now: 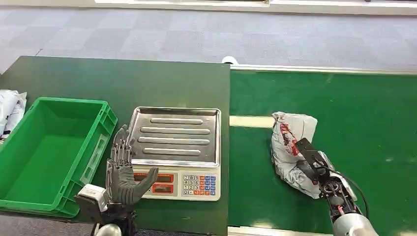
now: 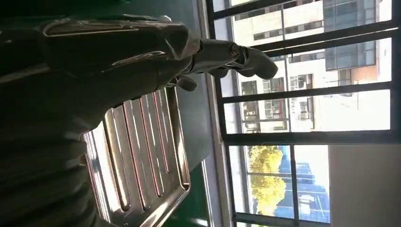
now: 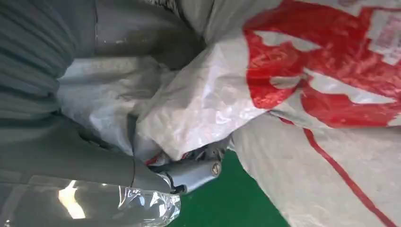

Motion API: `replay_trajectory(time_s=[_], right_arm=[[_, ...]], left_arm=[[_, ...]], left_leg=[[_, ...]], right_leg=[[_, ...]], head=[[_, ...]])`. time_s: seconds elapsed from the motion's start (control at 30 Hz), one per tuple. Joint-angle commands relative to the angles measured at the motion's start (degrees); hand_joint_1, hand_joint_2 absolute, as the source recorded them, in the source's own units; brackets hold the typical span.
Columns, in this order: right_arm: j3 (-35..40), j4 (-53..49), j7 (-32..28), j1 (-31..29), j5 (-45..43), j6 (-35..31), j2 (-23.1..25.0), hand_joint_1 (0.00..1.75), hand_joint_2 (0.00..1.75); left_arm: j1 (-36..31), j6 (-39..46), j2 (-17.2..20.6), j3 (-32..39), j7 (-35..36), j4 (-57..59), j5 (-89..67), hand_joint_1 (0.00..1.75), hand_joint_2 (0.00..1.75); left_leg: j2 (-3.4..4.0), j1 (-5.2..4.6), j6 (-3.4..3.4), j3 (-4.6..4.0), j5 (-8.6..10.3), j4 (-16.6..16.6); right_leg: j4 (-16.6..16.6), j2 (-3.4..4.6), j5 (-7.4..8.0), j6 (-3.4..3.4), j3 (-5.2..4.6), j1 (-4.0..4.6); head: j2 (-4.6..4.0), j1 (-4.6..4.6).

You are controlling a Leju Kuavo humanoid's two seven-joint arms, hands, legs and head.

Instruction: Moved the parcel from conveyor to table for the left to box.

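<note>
The parcel (image 1: 290, 142), a crumpled grey-white bag with red print, lies on the green conveyor belt (image 1: 354, 113) near its left end. My right hand (image 1: 314, 169) is against the parcel's near side. In the right wrist view the parcel (image 3: 293, 94) is bunched up against my right hand (image 3: 108, 156), with one finger (image 3: 191, 170) curled under it. My left hand (image 1: 123, 172) is held upright over the table's front edge, fingers straight and apart, holding nothing. It stands between the green box (image 1: 49, 152) and the scale.
A scale with a steel tray (image 1: 177, 135) and keypad stands on the dark green table (image 1: 123, 81), right of the empty green box. White bags (image 1: 10, 110) lie at the table's far left. The steel tray (image 2: 142, 156) sits behind my left hand (image 2: 142, 52).
</note>
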Motion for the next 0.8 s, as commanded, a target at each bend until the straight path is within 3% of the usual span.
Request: replay_trajectory(time_s=[0.03, 0.17, 0.23, 0.3, 0.37, 0.5, 0.63, 0.8], right_arm=[[-0.7, 0.3, -3.4, 1.2, -1.1, -11.3, 2.8, 1.75, 1.75], [-0.7, -0.8, -2.7, 1.6, -1.2, -10.7, 2.8, 1.75, 1.75], [-2.6, -3.9, -7.8, 2.0, -3.4, -15.2, 3.6, 1.75, 1.75], [-3.2, -13.1, -12.3, 2.6, -5.9, -17.7, 5.1, 1.75, 1.75], [-1.3, -24.7, -10.2, 4.8, -6.7, -17.5, 6.5, 1.75, 1.75], [7.9, -41.6, -10.4, 5.6, -5.4, -17.5, 8.8, 1.75, 1.75], [18.0, -43.4, -10.0, 2.5, -2.7, -15.7, 9.7, 1.75, 1.75], [30.5, -42.7, -12.1, 3.0, -1.7, -10.5, 13.7, 1.75, 1.75]], left_arm=[[2.9, -0.8, -1.0, 1.6, 1.6, -1.9, -1.1, 0.0, 1.75], [3.1, -1.1, -1.2, 1.9, 1.9, -2.1, -1.1, 0.0, 1.75], [3.0, -1.1, -1.4, 2.5, 2.0, -2.2, -1.2, 0.0, 1.75], [2.2, -1.4, -0.8, 3.2, 1.3, -2.2, -1.4, 0.0, 1.75], [1.3, -1.6, -0.9, 4.0, 0.7, -1.6, -2.3, 0.0, 1.75], [-3.8, -4.0, -1.2, 5.3, -1.6, 1.3, -1.9, 0.0, 1.75], [-9.1, -4.2, -1.2, 6.9, -2.0, 2.2, -1.3, 0.0, 1.75], [-13.0, -3.6, -1.7, 10.9, -0.1, 1.0, -0.5, 0.0, 1.75]], left_leg=[[0.06, 0.05, 0.07, 0.0, 0.05, -0.1], [0.04, 0.0, 0.06, -0.12, 0.01, 0.0], [0.04, 0.01, 0.06, -0.1, 0.01, 0.0], [0.08, -0.01, 0.06, -0.17, 0.02, 0.0], [0.2, -0.03, 0.04, -0.31, 0.03, 0.0], [0.31, -0.05, 0.05, -0.53, 0.06, 0.1], [0.35, -0.03, 0.06, -0.56, 0.11, 0.1], [0.4, 0.04, 0.0, -0.3, 0.12, 0.0]], right_leg=[[-0.1, 0.01, 0.08, -0.18, -0.01, 0.09], [0.0, 0.0, 0.02, -0.11, -0.07, 0.03], [-0.1, 0.01, 0.03, -0.1, -0.06, 0.04], [0.0, 0.04, 0.04, -0.12, -0.15, 0.02], [0.1, 0.16, 0.07, -0.13, -0.32, 0.0], [0.2, 0.29, 0.13, -0.21, -0.63, -0.01], [0.2, 0.31, 0.17, -0.29, -0.71, 0.02], [0.1, 0.34, 0.17, -0.23, -0.45, 0.09]], head=[[0.0, 0.0], [0.0, 0.02], [0.0, 0.0], [0.0, 0.0], [0.0, 0.0], [0.0, -0.02], [0.0, 0.0], [0.0, -0.02]])
